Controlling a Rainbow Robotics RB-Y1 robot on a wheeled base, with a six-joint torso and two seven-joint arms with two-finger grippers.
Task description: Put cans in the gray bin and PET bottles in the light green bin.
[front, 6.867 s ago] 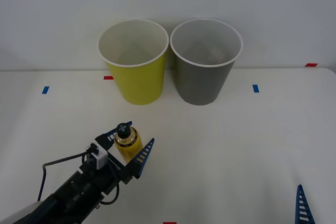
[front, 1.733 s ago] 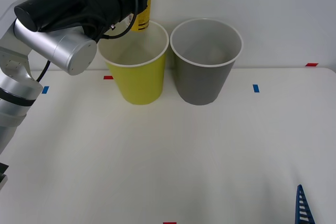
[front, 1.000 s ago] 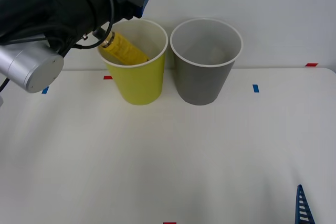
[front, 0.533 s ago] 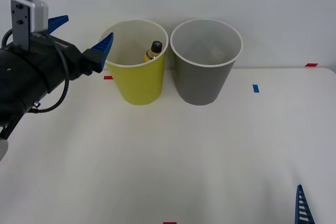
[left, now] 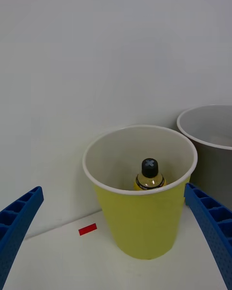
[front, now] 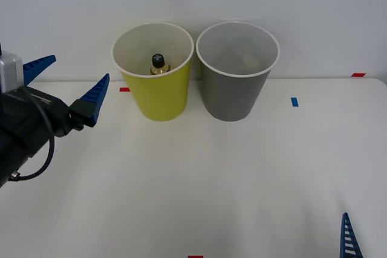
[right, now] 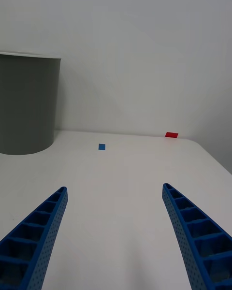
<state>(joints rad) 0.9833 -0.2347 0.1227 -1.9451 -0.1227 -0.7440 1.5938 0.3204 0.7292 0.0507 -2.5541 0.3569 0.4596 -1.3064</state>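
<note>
White surface [front: 242, 179], plain wall behind. Light green bin [front: 158, 92] upper centre-left, gray bin [front: 234, 89] touching or just beside it on the right. PET bottle [front: 158, 64] stands upright inside the green bin. It's likely light, rigid and slick; best gripped round the labelled body. Left hand [front: 66, 86] at left edge, fingers spread, empty. Right hand [right: 115, 232] lower right, open, empty.

Black left arm [front: 27, 131], looped black cable, blue ribbed end effector fingers [front: 94, 96].

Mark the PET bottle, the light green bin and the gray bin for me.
PET bottle [front: 158, 60], front view, black cap.
light green bin [front: 158, 95], front view, outer wall.
gray bin [front: 233, 95], front view, outer wall.
</note>
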